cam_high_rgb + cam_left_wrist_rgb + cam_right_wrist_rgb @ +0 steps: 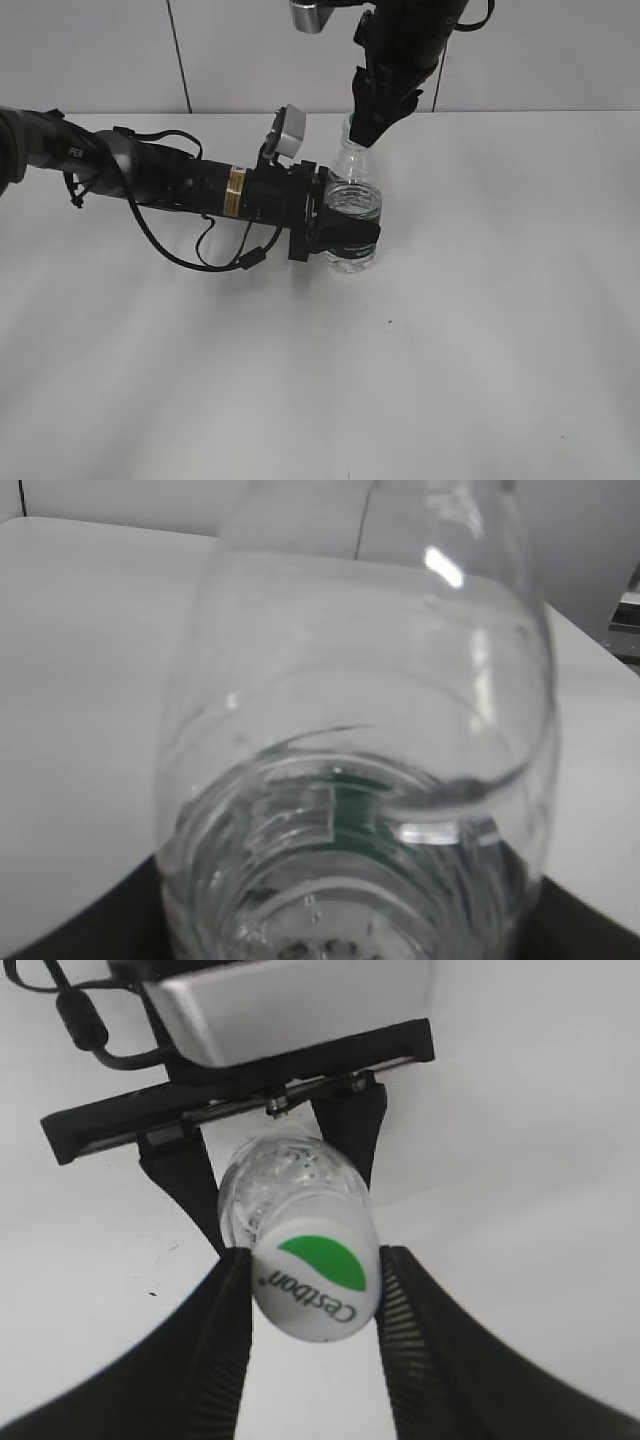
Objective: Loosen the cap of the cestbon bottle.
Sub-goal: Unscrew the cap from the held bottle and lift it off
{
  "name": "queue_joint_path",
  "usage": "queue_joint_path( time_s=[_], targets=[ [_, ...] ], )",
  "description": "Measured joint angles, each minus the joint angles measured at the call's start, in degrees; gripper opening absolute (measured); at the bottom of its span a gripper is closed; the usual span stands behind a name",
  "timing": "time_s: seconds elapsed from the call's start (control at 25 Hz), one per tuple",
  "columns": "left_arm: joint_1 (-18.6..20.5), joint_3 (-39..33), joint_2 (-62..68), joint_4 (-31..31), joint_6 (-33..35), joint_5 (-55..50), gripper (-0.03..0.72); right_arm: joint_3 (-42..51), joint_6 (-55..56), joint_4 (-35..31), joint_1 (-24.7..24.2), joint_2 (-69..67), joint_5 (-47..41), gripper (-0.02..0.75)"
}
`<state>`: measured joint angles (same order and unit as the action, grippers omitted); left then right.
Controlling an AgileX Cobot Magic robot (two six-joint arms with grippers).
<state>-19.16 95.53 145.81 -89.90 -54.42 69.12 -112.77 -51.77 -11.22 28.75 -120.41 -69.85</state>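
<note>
The cestbon bottle (356, 195) stands upright on the white table, clear and ribbed with a dark green label. It fills the left wrist view (360, 730). My left gripper (345, 232) is shut on the bottle's lower body from the left. My right gripper (368, 128) comes down from above and is shut on the cap (316, 1275), a white round cap with a green mark and "Cestbon" lettering. Both right fingers press the cap's sides. In the exterior view the cap is hidden behind the right fingers.
The white table (480, 330) stretches around the bottle. A pale wall (90, 50) with a dark seam stands behind it. The left arm (150, 175) with its loose cable lies across the table's left side.
</note>
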Motion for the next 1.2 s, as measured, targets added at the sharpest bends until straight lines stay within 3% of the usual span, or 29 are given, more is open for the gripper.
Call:
queue_joint_path(
  time_s=[0.4,0.84,1.2],
  targets=[
    [0.0,0.0,-0.1,-0.1,-0.1,0.0,0.406,0.0,-13.0,0.4,0.0,0.0,0.0,0.296],
    [0.0,0.0,-0.1,-0.1,-0.2,0.0,0.406,0.0,-14.2,0.9,0.0,3.0,0.0,0.295],
    [0.0,0.0,-0.1,-0.1,-0.2,-0.1,0.406,-0.7,4.0,0.9,-1.3,4.1,-0.1,0.295]
  ],
)
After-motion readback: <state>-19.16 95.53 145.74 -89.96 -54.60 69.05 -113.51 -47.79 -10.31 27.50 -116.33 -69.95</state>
